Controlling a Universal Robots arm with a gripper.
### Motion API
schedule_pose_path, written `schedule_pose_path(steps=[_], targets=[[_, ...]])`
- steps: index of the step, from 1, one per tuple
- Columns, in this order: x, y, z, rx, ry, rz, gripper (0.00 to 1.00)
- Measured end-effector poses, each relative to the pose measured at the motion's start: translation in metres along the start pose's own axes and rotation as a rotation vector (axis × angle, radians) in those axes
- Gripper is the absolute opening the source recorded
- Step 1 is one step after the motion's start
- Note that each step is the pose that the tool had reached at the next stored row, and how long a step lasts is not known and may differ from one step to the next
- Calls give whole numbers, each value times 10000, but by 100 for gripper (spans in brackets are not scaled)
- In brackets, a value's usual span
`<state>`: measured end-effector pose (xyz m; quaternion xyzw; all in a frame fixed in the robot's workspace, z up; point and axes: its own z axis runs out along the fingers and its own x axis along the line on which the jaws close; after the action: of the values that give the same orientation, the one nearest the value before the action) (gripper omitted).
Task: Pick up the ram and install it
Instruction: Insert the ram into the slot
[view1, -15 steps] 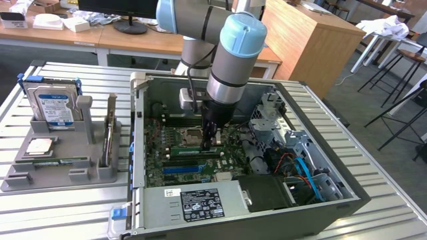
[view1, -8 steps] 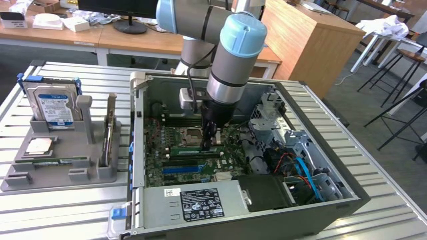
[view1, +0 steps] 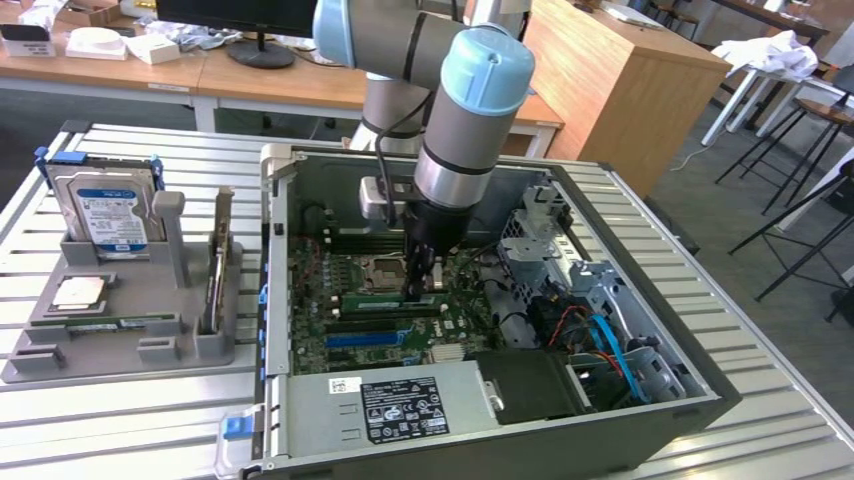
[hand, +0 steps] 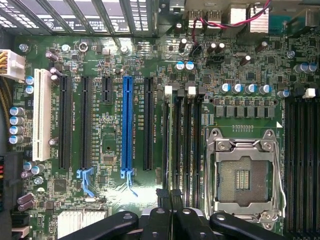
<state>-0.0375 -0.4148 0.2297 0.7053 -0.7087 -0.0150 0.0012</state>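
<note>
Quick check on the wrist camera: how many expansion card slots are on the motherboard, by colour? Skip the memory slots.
White slot: 1
Blue slot: 1
Black slots: 4, one of them short
Total: 6

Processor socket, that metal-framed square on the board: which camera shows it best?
The wrist view: the processor socket faces the camera squarely, empty, its metal frame plain. The exterior view shows it small and slanted.

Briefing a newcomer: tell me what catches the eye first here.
The blue-capped robot arm reaches down into the open computer case on the slatted table, its gripper at the memory slots. On the motherboard, the long blue slot and the empty silver processor socket stand out.
</note>
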Motion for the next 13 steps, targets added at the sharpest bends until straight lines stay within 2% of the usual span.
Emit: schedule_pose_path(steps=[13], targets=[[0,0,1,1,-1,1,11]])
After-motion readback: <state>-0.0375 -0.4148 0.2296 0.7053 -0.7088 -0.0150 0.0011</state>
